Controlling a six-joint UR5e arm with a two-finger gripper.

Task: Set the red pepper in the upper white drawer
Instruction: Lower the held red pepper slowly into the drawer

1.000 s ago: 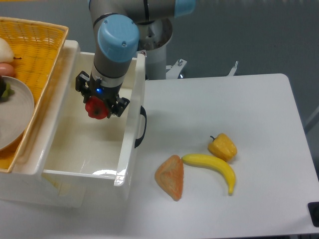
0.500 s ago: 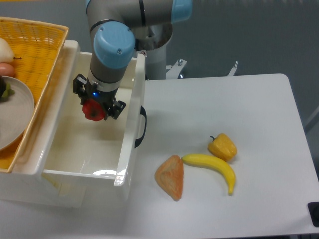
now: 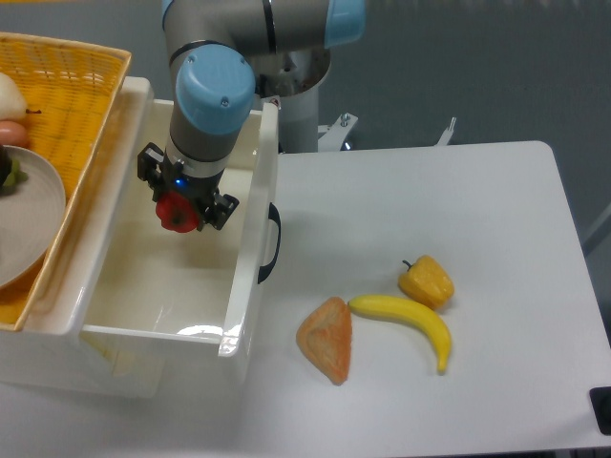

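Now the gripper [image 3: 179,212] hangs over the upper white drawer [image 3: 250,277], its two fingers pinching the red pepper [image 3: 176,213] above the open box's white floor, toward the far end. Left of the drawer sits a yellow woven basket [image 3: 81,86]. Out right on the table [image 3: 496,219] lie an orange pastry wedge [image 3: 326,340], a banana [image 3: 409,322] and a yellow-orange pepper [image 3: 427,281].

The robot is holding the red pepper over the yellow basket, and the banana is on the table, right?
Not quite. The camera view shows the gripper holding the red pepper over the open white drawer, not the yellow basket, which sits to the drawer's left. The banana is on the table, as you said.
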